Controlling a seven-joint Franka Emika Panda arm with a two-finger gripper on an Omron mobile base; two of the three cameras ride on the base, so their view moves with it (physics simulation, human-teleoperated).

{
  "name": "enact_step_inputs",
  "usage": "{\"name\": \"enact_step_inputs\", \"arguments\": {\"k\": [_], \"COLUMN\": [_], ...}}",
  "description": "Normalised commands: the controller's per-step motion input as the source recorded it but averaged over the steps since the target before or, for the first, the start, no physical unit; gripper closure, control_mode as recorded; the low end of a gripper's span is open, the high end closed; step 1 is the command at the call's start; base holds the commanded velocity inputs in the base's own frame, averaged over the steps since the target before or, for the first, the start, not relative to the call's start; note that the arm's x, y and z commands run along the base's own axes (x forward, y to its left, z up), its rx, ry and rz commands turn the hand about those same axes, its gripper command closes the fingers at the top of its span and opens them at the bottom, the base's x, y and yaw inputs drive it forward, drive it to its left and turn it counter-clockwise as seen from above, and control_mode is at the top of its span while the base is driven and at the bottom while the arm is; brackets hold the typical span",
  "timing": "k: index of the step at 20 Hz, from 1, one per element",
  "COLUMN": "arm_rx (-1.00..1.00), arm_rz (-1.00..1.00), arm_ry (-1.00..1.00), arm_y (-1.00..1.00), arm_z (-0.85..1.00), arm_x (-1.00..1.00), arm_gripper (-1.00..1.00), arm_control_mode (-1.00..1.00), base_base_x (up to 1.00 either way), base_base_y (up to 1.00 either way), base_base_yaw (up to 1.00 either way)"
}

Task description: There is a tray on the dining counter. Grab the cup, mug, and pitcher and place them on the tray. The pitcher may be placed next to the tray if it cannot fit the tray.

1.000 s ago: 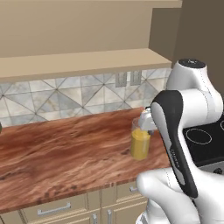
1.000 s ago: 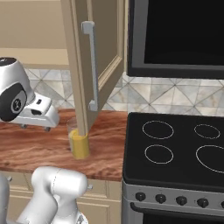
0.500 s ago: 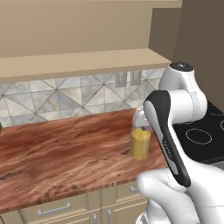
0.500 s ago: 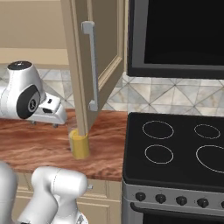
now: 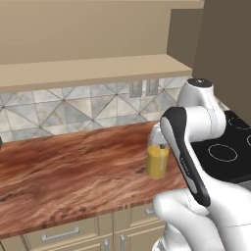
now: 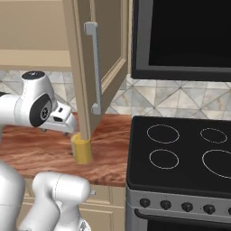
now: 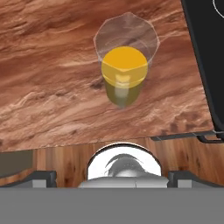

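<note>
I'm lining up on the pitcher (image 7: 124, 70), first pick of the job as I judge it. It stands on the wood-grain counter (image 5: 73, 166), just left of the black stove (image 6: 180, 158). My gripper (image 6: 63, 121) hangs short of it and higher up, jaws wide, holding nothing. Next I need to descend and straddle it. It's a tall, clear glass container, facet-walled, with orange-yellow liquid inside.

The pitcher (image 5: 157, 158) (image 6: 83, 151) (image 7: 124, 72) stands on the counter (image 5: 73, 171) (image 6: 36, 149) (image 7: 48, 74), near its front edge, just left of the stove (image 5: 230, 147) (image 6: 180, 158) (image 7: 205, 57). An open cabinet door (image 6: 92, 67) hangs above the pitcher.
</note>
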Motion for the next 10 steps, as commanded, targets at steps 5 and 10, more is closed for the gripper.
{"name": "enact_step_inputs", "arguments": {"k": [5,10], "arm_rx": [0.00,0.00], "arm_rz": [-0.08,-0.05], "arm_ry": [0.00,0.00], "arm_y": [-0.06,0.00], "arm_z": [-0.45,-0.32], "arm_x": [0.11,0.23], "arm_gripper": [-1.00,-1.00], "arm_control_mode": [-1.00,-1.00], "base_base_x": [0.00,0.00], "base_base_y": [0.00,0.00], "base_base_yaw": [0.00,0.00]}}
